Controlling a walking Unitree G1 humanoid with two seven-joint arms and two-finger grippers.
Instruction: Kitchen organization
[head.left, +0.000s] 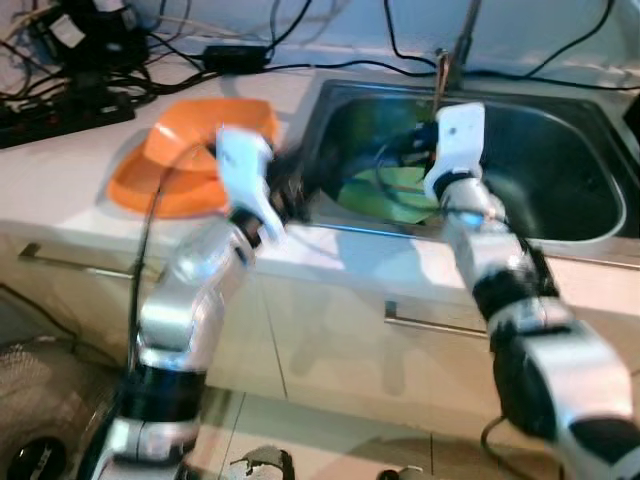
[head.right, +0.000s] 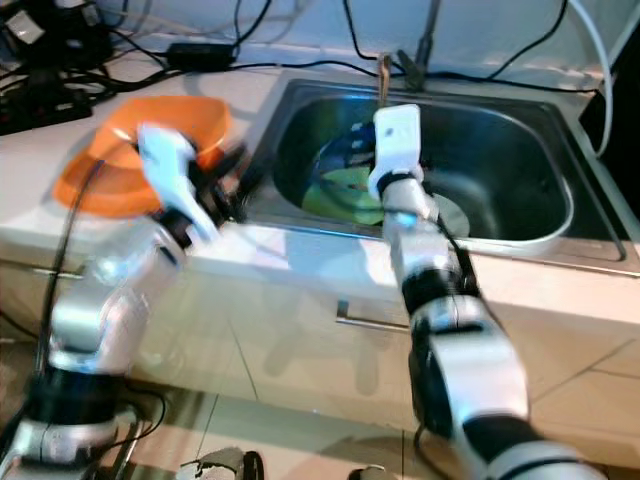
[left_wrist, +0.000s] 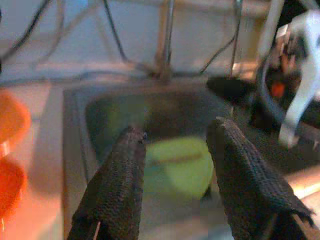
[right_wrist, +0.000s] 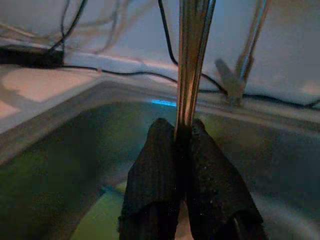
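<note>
Chopsticks (right_wrist: 192, 60), one upright metal bundle, were clamped between the right gripper's (right_wrist: 182, 131) closed fingers above the single sink (head.right: 540, 215), over one green plate (head.right: 345, 190). At nine o'clock of the sink sat two orange dishes (head.left: 195, 165), where the left gripper (left_wrist: 175, 145) hung spread and empty.

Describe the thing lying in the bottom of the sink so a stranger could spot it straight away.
Find the steel sink set into the white counter. On its floor, below the right gripper, lies a flat lime-green plate. It is the one bright green thing in the dark basin, unlike the orange dishes on the counter to the left.
</note>
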